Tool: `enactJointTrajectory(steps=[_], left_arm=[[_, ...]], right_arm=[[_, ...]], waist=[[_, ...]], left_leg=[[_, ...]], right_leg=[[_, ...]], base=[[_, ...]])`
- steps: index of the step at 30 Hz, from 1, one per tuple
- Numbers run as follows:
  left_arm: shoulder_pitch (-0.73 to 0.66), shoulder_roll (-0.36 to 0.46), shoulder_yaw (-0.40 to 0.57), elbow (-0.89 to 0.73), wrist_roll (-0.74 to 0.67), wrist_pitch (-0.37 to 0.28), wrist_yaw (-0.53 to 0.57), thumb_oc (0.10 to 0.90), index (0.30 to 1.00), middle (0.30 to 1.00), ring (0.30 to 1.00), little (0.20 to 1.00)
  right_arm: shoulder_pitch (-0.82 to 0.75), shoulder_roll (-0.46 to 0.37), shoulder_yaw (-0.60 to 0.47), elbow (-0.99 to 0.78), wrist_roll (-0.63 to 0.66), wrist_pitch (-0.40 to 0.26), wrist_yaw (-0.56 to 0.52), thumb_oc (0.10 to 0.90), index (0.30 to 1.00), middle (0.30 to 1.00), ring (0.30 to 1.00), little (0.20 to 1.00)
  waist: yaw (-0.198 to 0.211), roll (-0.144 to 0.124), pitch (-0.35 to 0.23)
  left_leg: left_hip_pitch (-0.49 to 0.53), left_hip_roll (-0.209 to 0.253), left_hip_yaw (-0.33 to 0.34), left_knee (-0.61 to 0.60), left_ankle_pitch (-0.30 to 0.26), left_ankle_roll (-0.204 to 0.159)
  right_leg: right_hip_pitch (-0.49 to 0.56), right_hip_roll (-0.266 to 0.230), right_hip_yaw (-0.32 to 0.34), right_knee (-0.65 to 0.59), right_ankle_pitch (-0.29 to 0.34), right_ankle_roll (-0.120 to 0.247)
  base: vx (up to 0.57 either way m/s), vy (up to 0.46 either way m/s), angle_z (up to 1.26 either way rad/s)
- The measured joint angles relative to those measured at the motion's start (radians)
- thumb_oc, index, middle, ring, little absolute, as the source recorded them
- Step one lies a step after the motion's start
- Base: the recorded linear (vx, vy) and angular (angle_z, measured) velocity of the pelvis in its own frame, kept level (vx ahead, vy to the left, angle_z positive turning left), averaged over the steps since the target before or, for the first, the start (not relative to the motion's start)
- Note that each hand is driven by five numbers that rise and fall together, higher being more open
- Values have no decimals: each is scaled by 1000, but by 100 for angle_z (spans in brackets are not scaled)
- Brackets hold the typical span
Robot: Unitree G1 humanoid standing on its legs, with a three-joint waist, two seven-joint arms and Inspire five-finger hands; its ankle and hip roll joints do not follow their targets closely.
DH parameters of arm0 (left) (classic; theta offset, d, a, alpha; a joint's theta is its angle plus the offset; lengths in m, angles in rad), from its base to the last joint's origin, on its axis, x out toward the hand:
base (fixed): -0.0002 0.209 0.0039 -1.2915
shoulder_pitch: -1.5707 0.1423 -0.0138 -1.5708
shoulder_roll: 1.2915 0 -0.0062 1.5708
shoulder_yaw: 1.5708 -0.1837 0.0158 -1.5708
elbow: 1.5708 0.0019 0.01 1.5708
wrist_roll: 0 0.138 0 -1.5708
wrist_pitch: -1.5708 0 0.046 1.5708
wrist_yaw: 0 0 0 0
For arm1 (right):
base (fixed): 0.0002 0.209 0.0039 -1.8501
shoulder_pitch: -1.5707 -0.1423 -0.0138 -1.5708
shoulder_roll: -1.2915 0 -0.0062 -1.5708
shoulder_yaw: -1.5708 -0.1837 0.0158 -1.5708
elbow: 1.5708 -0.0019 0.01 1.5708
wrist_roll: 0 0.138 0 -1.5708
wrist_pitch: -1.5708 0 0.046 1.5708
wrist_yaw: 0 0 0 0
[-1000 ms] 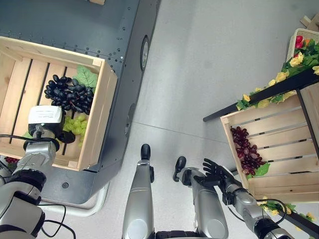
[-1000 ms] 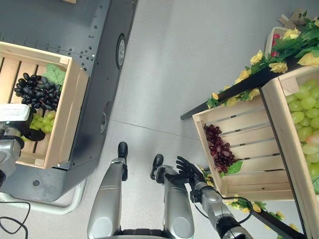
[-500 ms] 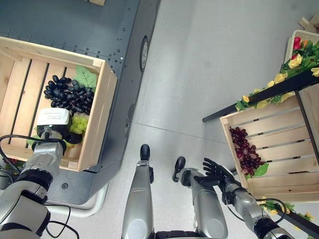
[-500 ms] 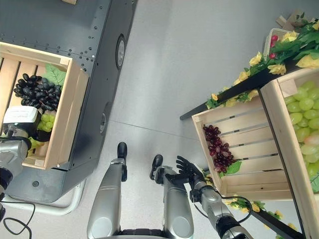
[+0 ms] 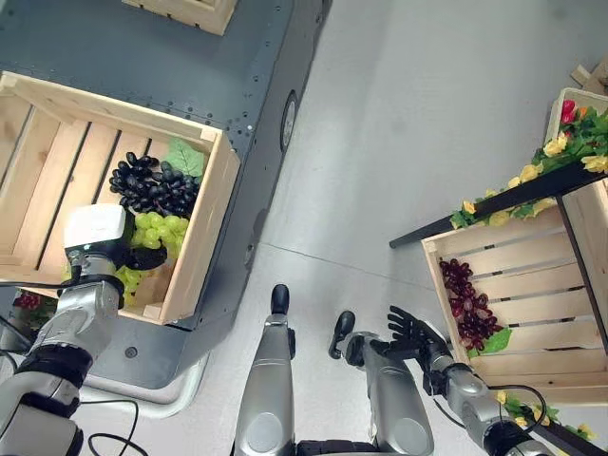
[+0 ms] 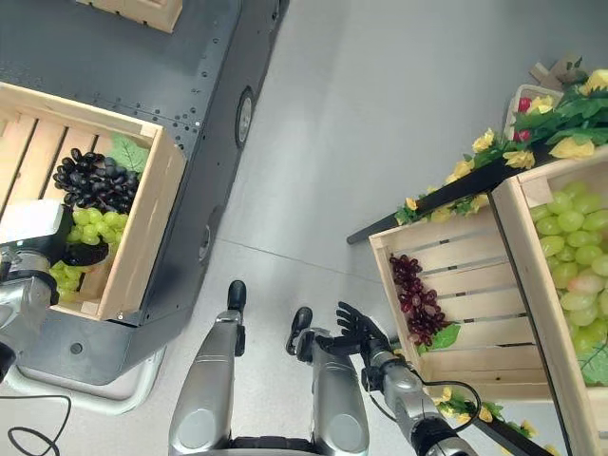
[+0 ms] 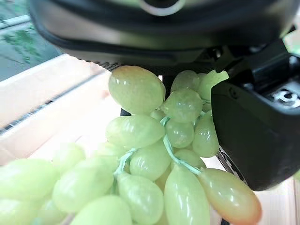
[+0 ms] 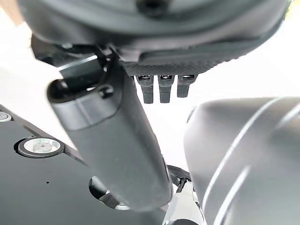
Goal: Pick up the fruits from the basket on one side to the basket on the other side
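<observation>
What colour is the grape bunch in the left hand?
Pale green grapes, held by the left hand; clearest in the left wrist view.

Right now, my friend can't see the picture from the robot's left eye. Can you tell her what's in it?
The left hand grips green grapes in a wooden crate on the left, next to black grapes. On the right, another crate holds red grapes, and the right hand hangs open low down beside it.

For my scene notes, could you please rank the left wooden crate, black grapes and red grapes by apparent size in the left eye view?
1. Left wooden crate.
2. Black grapes.
3. Red grapes; close to the black bunch, so the ranking is unsure.
</observation>
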Motion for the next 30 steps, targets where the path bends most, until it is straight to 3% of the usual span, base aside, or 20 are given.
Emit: enactJointTrajectory(steps=[10,16,18,21,25,30], left_arm=[[198,-20,215,-106,-110,-84,209,400,300,300,300,300],[277,-111,318,-262,-192,-112,250,400,300,300,300,300],[291,-153,337,-302,-236,-152,266,400,300,300,300,300],[326,-309,389,-412,-359,-237,280,400,300,300,300,300],[363,-368,386,-520,-452,-318,264,400,300,300,300,300],[352,-474,373,-595,-733,-417,157,400,300,300,300,300]], right_arm=[[79,53,-33,-30,0,-18,-11,800,900,900,900,900],[132,61,-54,-148,-1,-35,-28,800,900,900,900,900],[141,62,-59,-193,-3,-49,-36,800,900,900,900,900],[164,63,-74,-297,-2,-56,-51,800,900,900,900,900],[147,61,-75,-379,1,-65,-51,800,900,900,900,900],[106,44,-63,-516,5,-67,-49,800,900,900,900,900]], waist=[[41,8,-3],[76,35,-31],[79,48,-57],[70,73,-126],[75,71,-220],[73,74,-292]], left_leg=[[175,-9,-11,-126,20,-9],[281,-23,-14,-235,44,8],[302,-29,-17,-263,48,14],[360,-40,-37,-327,58,26],[401,-45,-45,-372,60,28],[439,-54,-47,-407,63,33]], right_leg=[[164,3,-15,-98,2,5],[265,2,-20,-193,17,29],[289,-1,-25,-224,24,39],[365,-1,-38,-312,42,63],[440,12,-39,-426,81,77],[522,23,-39,-565,141,88]], base=[[34,-23,5],[76,-10,6],[69,-21,7],[56,-29,18],[14,-35,6],[-30,-35,1]])
